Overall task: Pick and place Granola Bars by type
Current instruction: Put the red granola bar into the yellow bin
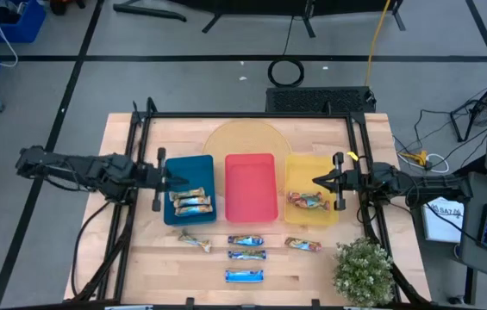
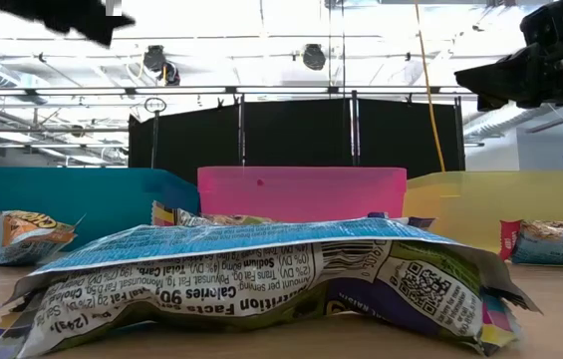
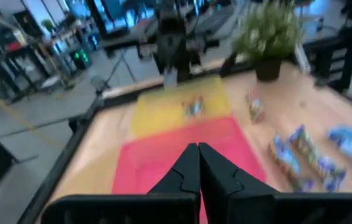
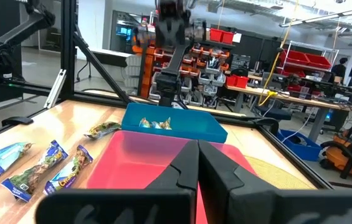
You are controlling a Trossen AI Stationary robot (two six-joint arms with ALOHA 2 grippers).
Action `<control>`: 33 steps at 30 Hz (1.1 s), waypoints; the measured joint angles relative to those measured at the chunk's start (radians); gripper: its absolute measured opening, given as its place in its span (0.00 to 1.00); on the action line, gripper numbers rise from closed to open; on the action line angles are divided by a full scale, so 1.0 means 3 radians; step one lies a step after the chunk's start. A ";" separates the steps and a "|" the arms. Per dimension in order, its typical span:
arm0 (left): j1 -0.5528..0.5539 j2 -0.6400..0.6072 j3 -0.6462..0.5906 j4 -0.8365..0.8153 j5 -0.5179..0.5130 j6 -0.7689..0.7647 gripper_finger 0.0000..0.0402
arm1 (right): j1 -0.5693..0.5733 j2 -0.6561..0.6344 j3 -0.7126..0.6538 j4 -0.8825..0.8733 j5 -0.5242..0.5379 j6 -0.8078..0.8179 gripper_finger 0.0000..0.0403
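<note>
Three trays stand side by side: blue (image 1: 184, 172), red (image 1: 251, 186) and yellow (image 1: 312, 176). Granola bars lie in the blue tray (image 1: 190, 203) and in the yellow tray (image 1: 307, 201). Several more bars lie loose on the table in front of the trays: a tan-gold one (image 1: 196, 241), blue-white ones (image 1: 246, 248) (image 1: 244, 275) and one more (image 1: 302, 245). My left gripper (image 1: 174, 179) (image 3: 199, 162) hovers shut over the blue tray's left part, holding nothing. My right gripper (image 1: 319, 182) (image 4: 197, 158) hovers shut over the yellow tray, also with nothing in it.
A potted plant (image 1: 364, 269) stands at the table's near right corner. A pale round mat (image 1: 243, 138) lies behind the trays. Black frame rails (image 1: 140, 155) run along the table's left, right and far sides. In the low view one blue-white bar (image 2: 261, 279) fills the foreground.
</note>
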State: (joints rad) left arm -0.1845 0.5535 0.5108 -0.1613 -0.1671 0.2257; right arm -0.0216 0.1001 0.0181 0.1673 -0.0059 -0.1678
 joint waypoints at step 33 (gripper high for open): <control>0.0019 -0.0843 -0.1670 0.1481 0.0012 -0.0472 0.03 | 0.0000 0.0000 0.0000 -0.0015 0.0000 0.0005 0.00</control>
State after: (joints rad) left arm -0.1787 0.3004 0.0097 0.2831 -0.1636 0.0842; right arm -0.0216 0.1001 0.0181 0.1627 -0.0059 -0.1662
